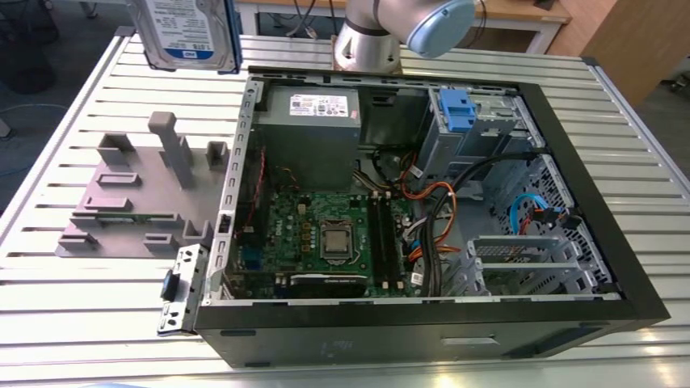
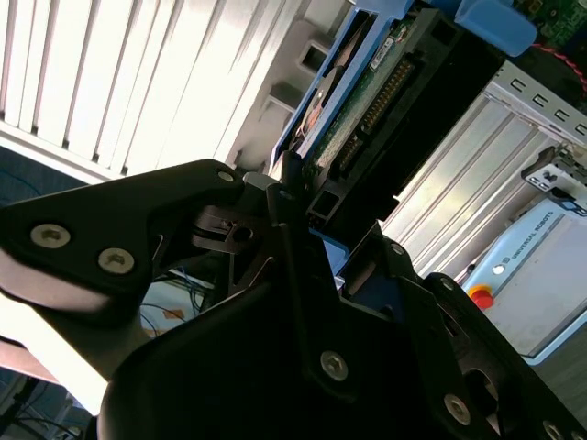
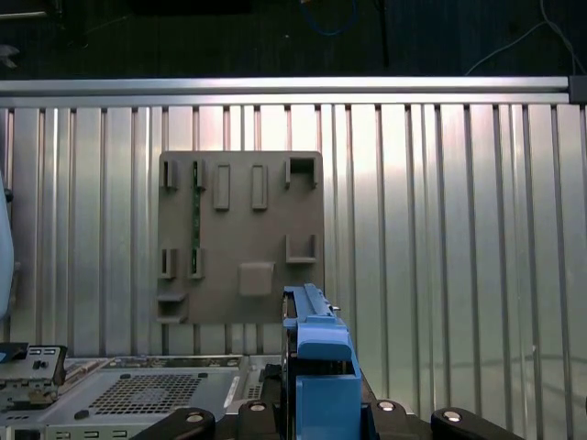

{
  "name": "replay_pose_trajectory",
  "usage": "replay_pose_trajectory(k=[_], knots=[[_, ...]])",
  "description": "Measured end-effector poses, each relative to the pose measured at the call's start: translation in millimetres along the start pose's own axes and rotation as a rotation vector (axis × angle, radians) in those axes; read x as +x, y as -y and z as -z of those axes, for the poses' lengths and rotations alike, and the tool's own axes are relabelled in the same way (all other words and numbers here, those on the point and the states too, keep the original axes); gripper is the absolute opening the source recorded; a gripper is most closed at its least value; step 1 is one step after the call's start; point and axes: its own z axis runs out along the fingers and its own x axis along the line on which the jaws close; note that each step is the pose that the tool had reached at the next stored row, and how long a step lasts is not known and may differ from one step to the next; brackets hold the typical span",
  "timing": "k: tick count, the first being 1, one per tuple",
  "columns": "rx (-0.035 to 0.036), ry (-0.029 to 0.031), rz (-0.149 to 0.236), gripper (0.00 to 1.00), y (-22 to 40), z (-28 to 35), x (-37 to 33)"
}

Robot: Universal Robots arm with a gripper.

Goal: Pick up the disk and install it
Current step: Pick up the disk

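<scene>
My hand [image 2: 307,234] pinches the disk [image 2: 367,110] edgewise by its rails [image 3: 316,353]. I judge it rigid, weighty and shock-sensitive, so the rails grip best.

the worktop [image 1: 65,323] is a silver metal surface of long parallel slats with grooves between them. a grey plastic holder [image 1: 135,202] with upright posts and slots sits on it toward the exterior view's left. just beside the holder, an open black computer case [image 1: 356,343] lies on its side on the slats, circuit board facing up.
</scene>
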Motion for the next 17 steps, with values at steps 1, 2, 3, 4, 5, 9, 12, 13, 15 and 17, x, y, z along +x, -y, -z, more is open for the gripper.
replay_pose_trajectory(k=[1,2,3,4,5,9,12,13,15,17], knots=[[0.0,0.0,0.0,0.37,0.3,0.0,0.0],[0.0,0.0,0.0,0.37,0.6,0.0,0.0],[0.0,0.0,0.0,0.37,0.8,0.0,0.0],[0.0,0.0,0.0,0.37,1.1,0.1,0.0],[0.0,0.0,0.0,0.37,1.4,0.0,0.0],[0.0,0.0,0.0,0.37,2.5,0.1,-0.1],[0.0,0.0,0.0,0.37,3.2,0.1,-0.1],[0.0,0.0001,0.0,0.37,3.4,0.1,-0.1],[0.0,0.0,0.0,0.37,3.9,0.1,-0.1],[0.0,0.0,0.0,0.37,4.4,0.1,-0.1]])
